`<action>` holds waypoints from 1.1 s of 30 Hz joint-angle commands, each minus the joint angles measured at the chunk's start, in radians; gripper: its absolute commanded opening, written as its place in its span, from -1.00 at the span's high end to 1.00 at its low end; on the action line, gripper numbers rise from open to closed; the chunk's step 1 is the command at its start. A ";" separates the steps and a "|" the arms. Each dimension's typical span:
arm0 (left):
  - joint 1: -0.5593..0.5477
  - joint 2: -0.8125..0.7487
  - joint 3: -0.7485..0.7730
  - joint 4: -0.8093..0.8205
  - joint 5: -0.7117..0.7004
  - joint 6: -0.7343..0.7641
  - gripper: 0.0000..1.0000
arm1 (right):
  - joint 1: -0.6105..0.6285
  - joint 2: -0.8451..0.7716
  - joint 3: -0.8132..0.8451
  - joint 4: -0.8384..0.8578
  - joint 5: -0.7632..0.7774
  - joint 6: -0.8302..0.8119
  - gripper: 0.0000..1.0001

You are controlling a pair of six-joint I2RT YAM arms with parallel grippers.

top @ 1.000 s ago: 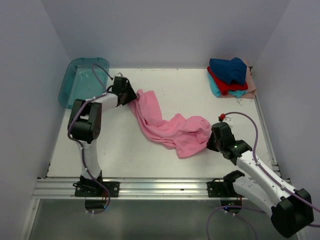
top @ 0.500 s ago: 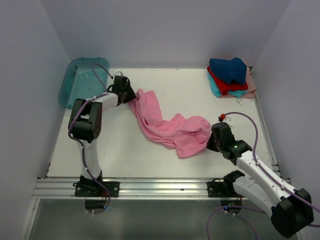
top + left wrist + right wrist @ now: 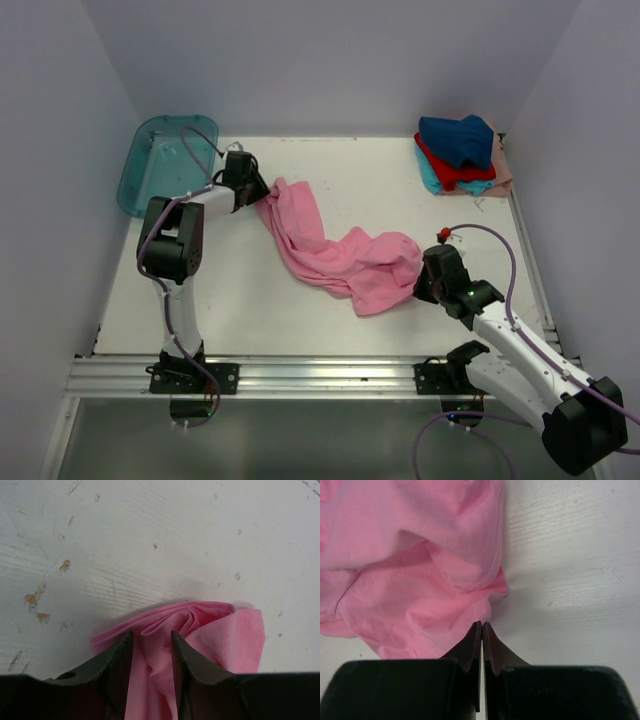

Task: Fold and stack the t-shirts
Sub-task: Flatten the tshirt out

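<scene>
My left fingers (image 3: 119,660) stand a little apart with a bunched fold of the pink t-shirt (image 3: 200,630) between them, not yet pinched. I read that as not yet a grip on the cloth, as the fingers are still closing. The rest of that end spills just past the fingertips toward the middle of the wrist view, with bare table (image 3: 150,530) beyond.

My right fingers (image 3: 470,652) are pressed together, tips right at the shirt's hem. Whether a sliver of hem is caught between them I cannot tell. From there the cloth spreads up and to the left of that frame.

From overhead, the pink t-shirt (image 3: 335,255) lies as a twisted rope, its long axis running from upper left, at the left fingers, down to right of centre, at the right fingers. So each arm sits at one end, and neither is nearer the middle. I judge the next move depends on that line: drawing the two ends apart along it should open the shirt flat for folding.

The stack of folded shirts (image 3: 460,150) sits well apart in the upper right corner, nearer my right arm.
</scene>
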 commanded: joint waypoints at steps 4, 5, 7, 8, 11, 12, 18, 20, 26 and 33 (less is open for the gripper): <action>0.018 0.046 0.010 0.057 0.012 -0.010 0.23 | 0.000 -0.005 -0.003 0.017 0.013 0.001 1.00; 0.019 0.051 0.004 0.067 0.015 -0.014 0.24 | 0.001 -0.007 -0.003 0.015 0.011 0.001 1.00; 0.019 0.051 -0.002 0.081 0.027 -0.015 0.24 | 0.000 -0.007 -0.003 0.015 0.013 0.001 1.00; 0.021 0.051 -0.008 0.098 0.032 -0.017 0.25 | 0.001 -0.007 -0.003 0.015 0.013 0.001 1.00; 0.021 0.041 -0.028 0.138 0.044 -0.017 0.40 | 0.001 -0.005 -0.003 0.015 0.014 0.001 1.00; 0.021 0.038 -0.033 0.147 0.068 -0.015 0.55 | 0.000 -0.005 -0.003 0.015 0.013 0.001 1.00; 0.021 0.011 -0.045 0.158 0.084 -0.012 0.81 | 0.000 -0.004 -0.005 0.018 0.014 0.001 1.00; 0.021 -0.011 -0.062 0.176 0.084 -0.012 0.81 | 0.001 -0.002 -0.003 0.018 0.014 -0.001 1.00; 0.021 -0.089 -0.111 0.212 0.095 -0.003 1.00 | 0.001 -0.002 -0.003 0.018 0.014 -0.001 1.00; 0.019 -0.340 -0.202 0.129 0.115 0.012 1.00 | 0.001 -0.041 0.029 0.000 0.020 -0.002 1.00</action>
